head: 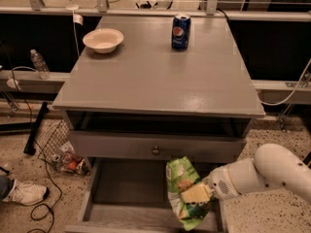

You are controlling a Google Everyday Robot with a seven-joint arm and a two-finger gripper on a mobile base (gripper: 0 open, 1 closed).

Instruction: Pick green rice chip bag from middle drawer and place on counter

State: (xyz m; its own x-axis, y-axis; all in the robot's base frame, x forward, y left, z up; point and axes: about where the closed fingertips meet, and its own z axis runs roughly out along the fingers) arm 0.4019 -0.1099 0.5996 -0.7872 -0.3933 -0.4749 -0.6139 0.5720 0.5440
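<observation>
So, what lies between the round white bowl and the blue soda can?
Bare grey counter, camera view. The gripper clasps the green chip bag over the drawer.

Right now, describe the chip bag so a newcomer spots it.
Below the grey counter, look in the open middle drawer, right side. The green rice chip bag is there at the gripper: the only bright-green, crinkly thing, unlike the blue can.

My jaws clamp the green rice chip bag [181,174] over the right half of the middle drawer [121,188], and the bag hides their far side. Its lettering is too blurred to read. Right of the drawer, my arm [272,174] is cut off.
</observation>
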